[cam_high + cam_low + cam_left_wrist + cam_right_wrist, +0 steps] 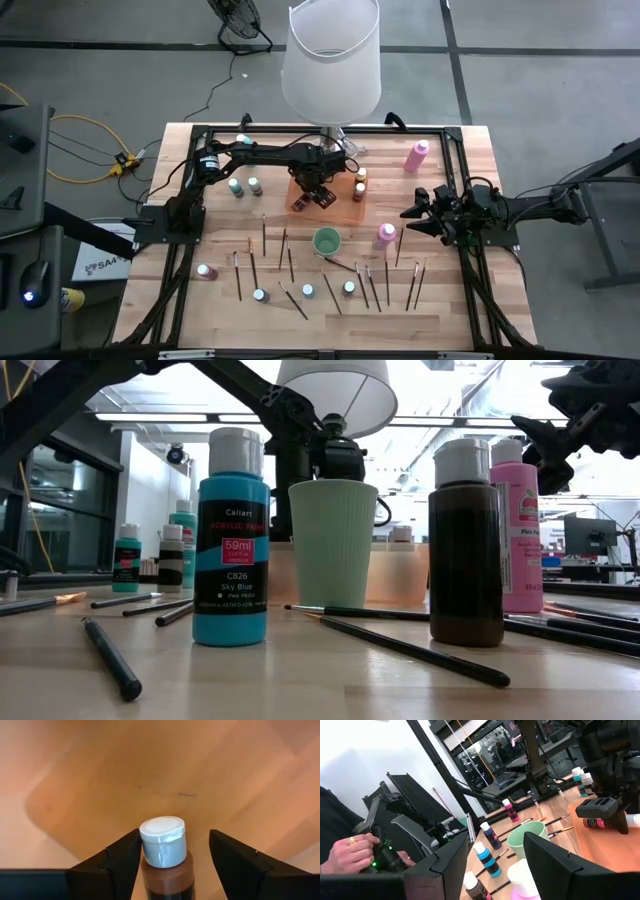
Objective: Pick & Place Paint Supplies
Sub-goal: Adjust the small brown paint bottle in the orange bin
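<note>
L gripper (172, 857) sits over the orange tray (345, 205) w/ a brown paint bottle (165, 870) btwn its fingers, one touching the cap, the other just apart: prob. closing on it to pick it up. Bottle on its side, grey-white cap, dark brown paint. R gripper (414, 213) waits partly open by the pink bottle (385, 236). Brushes (264, 235) lie loose on the tabletop (470, 320).

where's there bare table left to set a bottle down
Free: the far right corner beyond the tall pink bottle, and the near edge strip below the brushes. Some room at the far left past the teal-capped bottles. Crowded: the middle around the green cup and the orange tray.
</note>
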Action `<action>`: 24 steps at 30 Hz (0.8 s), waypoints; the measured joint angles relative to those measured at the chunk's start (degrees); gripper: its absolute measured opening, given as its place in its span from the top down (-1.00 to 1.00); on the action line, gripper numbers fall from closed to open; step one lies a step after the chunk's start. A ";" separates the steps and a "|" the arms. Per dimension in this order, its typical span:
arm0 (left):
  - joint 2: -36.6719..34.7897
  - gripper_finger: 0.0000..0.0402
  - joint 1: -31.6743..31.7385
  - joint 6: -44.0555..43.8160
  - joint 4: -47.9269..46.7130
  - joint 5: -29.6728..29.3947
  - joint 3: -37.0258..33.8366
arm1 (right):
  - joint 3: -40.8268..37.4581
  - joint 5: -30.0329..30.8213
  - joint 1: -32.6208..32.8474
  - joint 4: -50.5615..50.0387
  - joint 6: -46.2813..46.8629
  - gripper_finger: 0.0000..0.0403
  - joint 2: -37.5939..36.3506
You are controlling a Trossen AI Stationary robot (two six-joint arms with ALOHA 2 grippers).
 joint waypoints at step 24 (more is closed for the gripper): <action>-5.64 0.43 -0.99 8.48 10.43 -0.91 -0.02 | -0.01 0.00 0.00 -0.01 0.00 0.07 0.02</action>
